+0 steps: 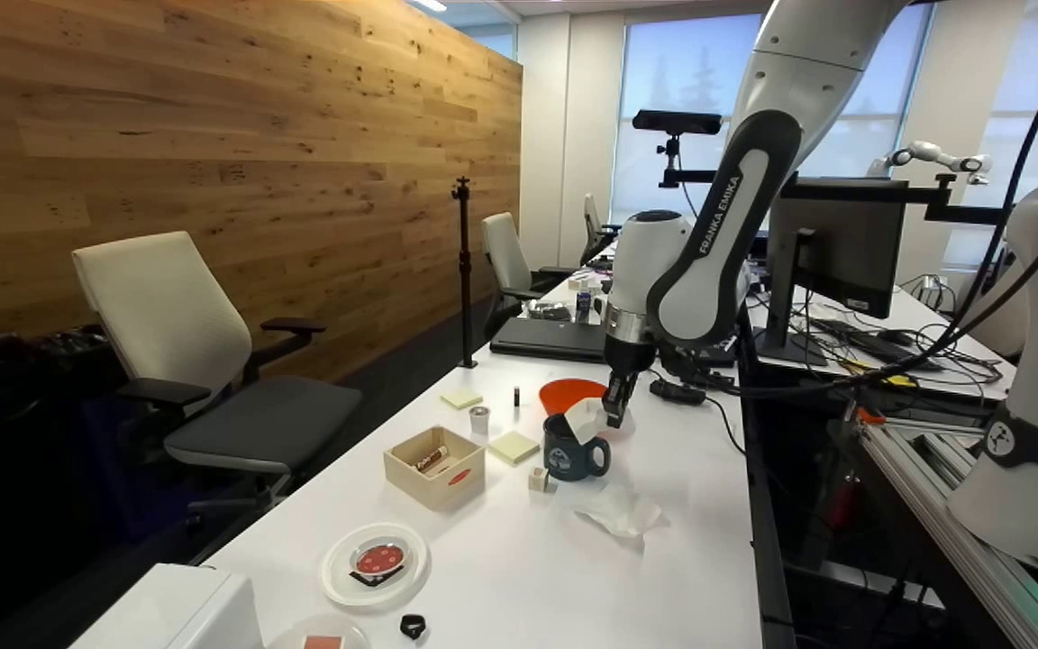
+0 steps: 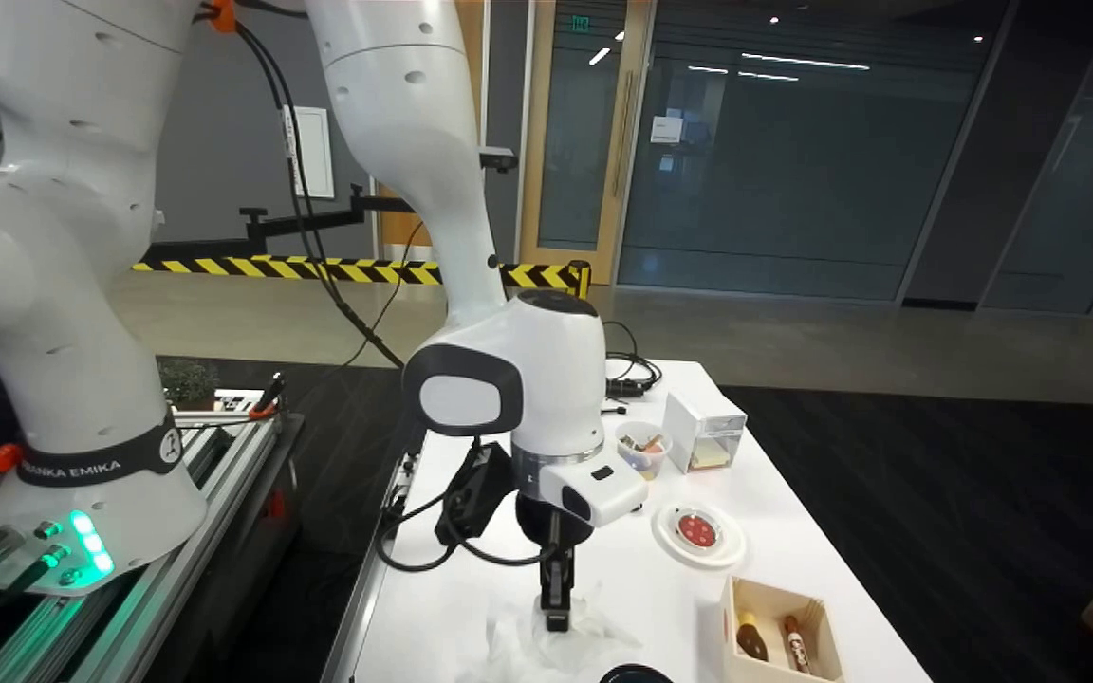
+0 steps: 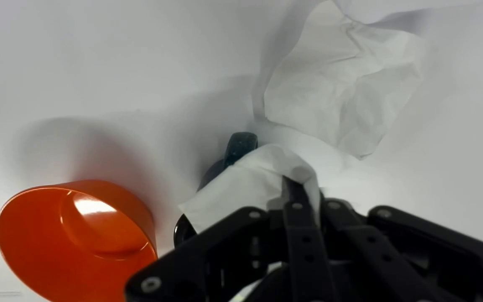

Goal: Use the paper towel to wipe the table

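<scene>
My gripper (image 1: 614,416) points down above the table (image 1: 672,586), its jaws shut on one piece of white paper towel (image 3: 245,180). In the wrist view this sheet folds over a fingertip and covers most of the dark mug (image 1: 569,458); whether it touches the mug I cannot tell. A separate crumpled white sheet (image 3: 346,84) lies flat on the table beyond the mug's handle. In an exterior view that loose sheet (image 1: 623,512) rests in front of the mug. From the opposite side, the white papers around the gripper (image 2: 556,617) blend together.
An orange bowl (image 3: 74,239) stands close to the mug. Nearby are a tan box (image 1: 433,478), a small wooden cube (image 1: 538,479), yellow notepads (image 1: 514,447) and a small white cup (image 1: 479,419). A plate (image 2: 731,550) and a black laptop (image 1: 548,338) occupy the table farther off.
</scene>
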`<state>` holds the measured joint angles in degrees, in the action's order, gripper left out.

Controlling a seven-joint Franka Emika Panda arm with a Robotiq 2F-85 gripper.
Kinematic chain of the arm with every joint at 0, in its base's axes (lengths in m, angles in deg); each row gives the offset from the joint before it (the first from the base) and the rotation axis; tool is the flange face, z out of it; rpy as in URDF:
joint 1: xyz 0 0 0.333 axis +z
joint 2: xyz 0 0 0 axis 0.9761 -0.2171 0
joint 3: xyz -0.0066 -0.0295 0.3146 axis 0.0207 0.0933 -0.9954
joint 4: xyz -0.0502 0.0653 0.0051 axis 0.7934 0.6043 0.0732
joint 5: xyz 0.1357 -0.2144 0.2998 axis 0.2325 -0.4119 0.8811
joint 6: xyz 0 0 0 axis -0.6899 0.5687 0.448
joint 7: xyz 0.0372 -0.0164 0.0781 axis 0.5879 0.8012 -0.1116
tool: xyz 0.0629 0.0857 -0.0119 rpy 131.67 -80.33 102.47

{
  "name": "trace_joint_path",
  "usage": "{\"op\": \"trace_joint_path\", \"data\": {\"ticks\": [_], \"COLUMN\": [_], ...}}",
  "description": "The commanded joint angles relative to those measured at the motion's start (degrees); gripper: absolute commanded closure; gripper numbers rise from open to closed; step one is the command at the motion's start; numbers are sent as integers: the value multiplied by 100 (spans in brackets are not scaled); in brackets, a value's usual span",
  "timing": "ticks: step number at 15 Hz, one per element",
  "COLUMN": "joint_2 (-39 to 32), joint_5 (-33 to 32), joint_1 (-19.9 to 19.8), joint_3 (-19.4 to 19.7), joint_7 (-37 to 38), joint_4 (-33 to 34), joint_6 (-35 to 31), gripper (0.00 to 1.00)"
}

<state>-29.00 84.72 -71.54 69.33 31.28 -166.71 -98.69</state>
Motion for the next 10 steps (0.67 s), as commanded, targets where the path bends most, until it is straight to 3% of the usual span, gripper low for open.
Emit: {"op": "trace_joint_path", "data": {"ticks": [1, 4, 8, 10], "joint_2": [30, -29, -118, -212], "joint_5": [-339, -399, -1183, -1411], "joint_1": [-187, -102, 407, 344], "joint_3": [-126, -150, 122, -65], "joint_7": [258, 273, 215, 55], "joint_4": [1, 153, 850, 1339], "joint_6": [8, -36, -18, 79], "gripper": [98, 100, 100, 100]}}
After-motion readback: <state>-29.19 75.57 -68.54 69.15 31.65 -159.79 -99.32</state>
